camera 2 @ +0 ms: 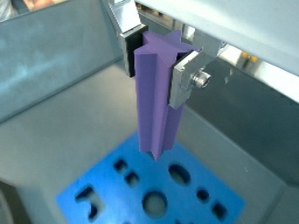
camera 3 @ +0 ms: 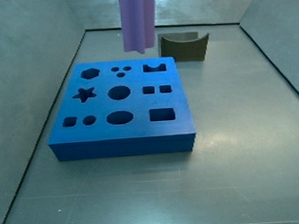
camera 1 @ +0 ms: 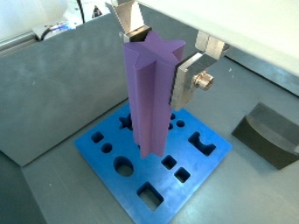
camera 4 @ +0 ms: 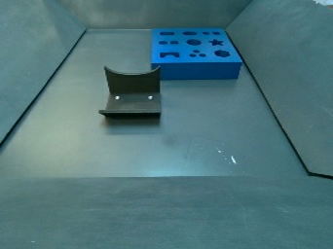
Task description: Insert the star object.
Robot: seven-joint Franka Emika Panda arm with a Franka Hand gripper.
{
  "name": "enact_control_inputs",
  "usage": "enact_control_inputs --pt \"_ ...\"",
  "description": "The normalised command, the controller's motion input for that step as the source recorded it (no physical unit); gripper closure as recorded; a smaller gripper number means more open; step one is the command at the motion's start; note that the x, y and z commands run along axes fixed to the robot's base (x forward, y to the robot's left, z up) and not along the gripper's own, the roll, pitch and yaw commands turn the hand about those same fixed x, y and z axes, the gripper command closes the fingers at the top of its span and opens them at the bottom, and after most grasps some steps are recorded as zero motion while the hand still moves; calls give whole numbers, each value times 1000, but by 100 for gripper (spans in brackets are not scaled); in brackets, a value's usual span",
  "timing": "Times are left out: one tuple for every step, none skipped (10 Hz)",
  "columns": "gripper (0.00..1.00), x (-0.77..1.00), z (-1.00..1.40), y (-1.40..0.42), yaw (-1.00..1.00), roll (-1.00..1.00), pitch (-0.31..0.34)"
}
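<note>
The star object (camera 1: 149, 105) is a long lavender prism with a star-shaped end. It hangs upright in my gripper (camera 1: 159, 59), whose silver fingers are shut on its upper end in both wrist views (camera 2: 158, 66). Its lower end hovers above the blue block (camera 1: 131, 181) with shaped holes, apart from it (camera 2: 111, 194). In a side view the star object (camera 3: 136, 19) hangs over the back edge of the block (camera 3: 121, 132), to the right of the star hole (camera 3: 84, 92). The gripper is out of both side views.
The dark fixture (camera 3: 184, 47) with a notched top stands on the floor beside the block, also in a wrist view (camera 1: 271, 131) and a side view (camera 4: 130, 94). Grey walls ring the floor. The blue block (camera 4: 196, 66) sits near one wall.
</note>
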Motion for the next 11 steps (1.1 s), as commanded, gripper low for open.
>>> enact_control_inputs --pt "100 -1000 -1000 657 0 -3 -127" --pt "100 -966 -711 691 -31 3 -47" --pt "100 -931 -543 654 -54 14 -6" --pt "100 -1000 -497 466 -111 0 -69" --pt "100 -646 -377 0 -489 -136 -181" --pt "100 -560 -134 -143 -123 -101 -364" --pt "100 -683 -111 -163 0 -119 -364" --pt "100 -717 -60 -160 0 -181 -343" --pt "100 -694 -37 -131 0 -167 -289" --pt "100 -414 -183 -89 0 -81 -170" --pt "100 -211 -337 0 40 -13 -61"
